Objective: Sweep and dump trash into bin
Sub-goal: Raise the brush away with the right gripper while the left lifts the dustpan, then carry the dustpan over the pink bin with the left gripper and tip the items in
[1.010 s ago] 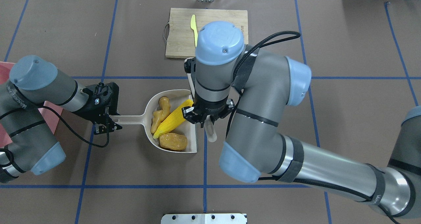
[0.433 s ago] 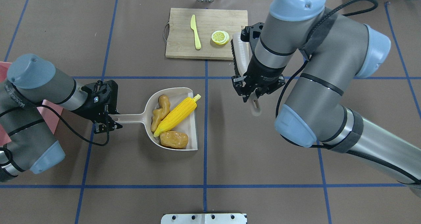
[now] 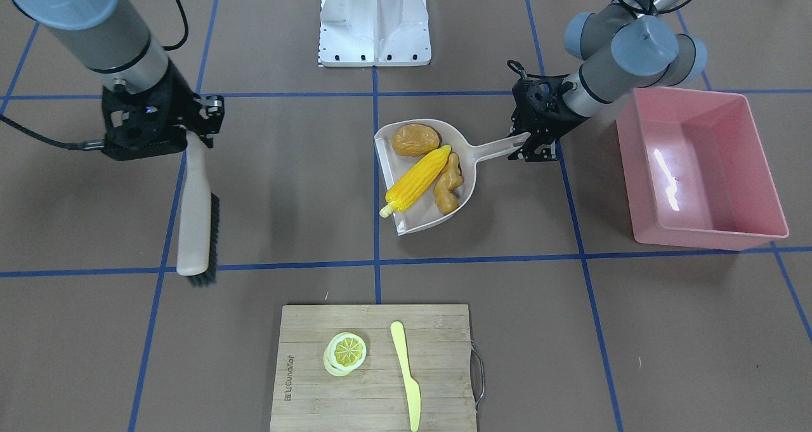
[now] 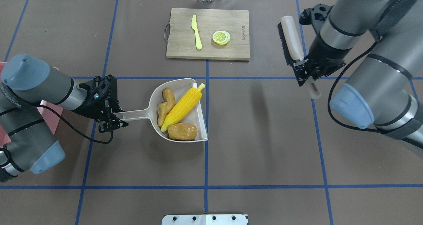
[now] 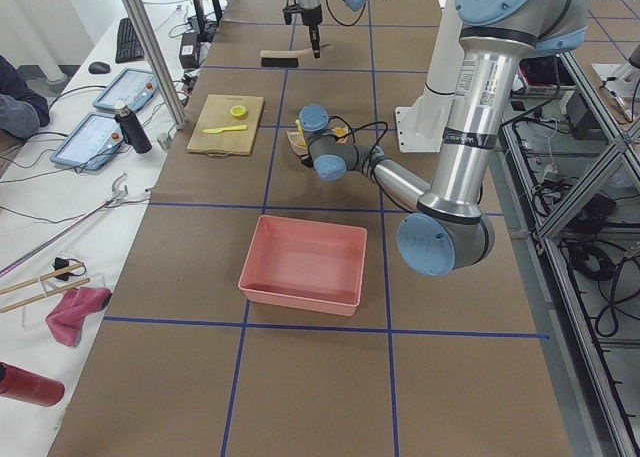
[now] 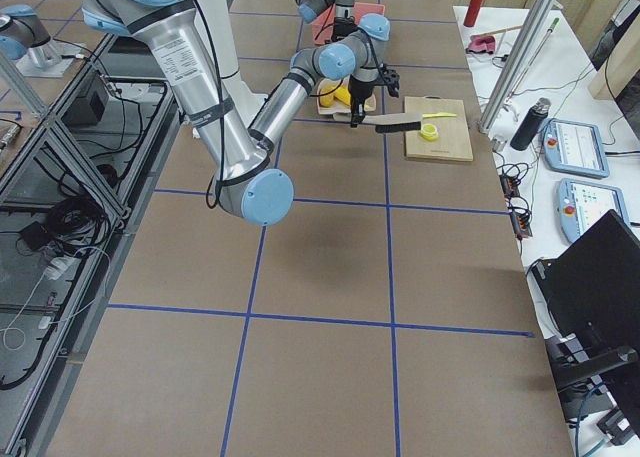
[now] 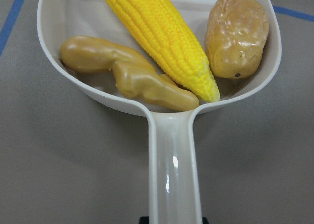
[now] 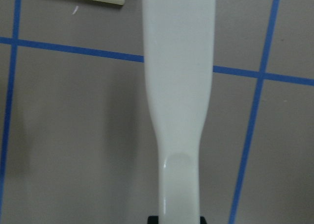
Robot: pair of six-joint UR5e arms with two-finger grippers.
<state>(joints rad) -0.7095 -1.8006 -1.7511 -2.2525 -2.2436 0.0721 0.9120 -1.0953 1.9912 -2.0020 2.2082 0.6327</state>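
My right arm (image 6: 283,95) — the near, large one — reaches up the table. The brush (image 6: 398,125) sticks out sideways from my right gripper (image 6: 357,117), its far end clear of the cutting board (image 6: 442,145), which carries the lemon slice (image 6: 430,132) and the knife (image 6: 432,115). Behind my wrist, the yellow corn (image 6: 341,94) lies in the dustpan (image 6: 324,101).

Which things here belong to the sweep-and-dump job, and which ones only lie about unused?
Job: potato, corn cob and ginger root in the dustpan, held by the left gripper; brush in the right gripper; pink bin.
Lying about: cutting board, lemon slice, yellow knife.
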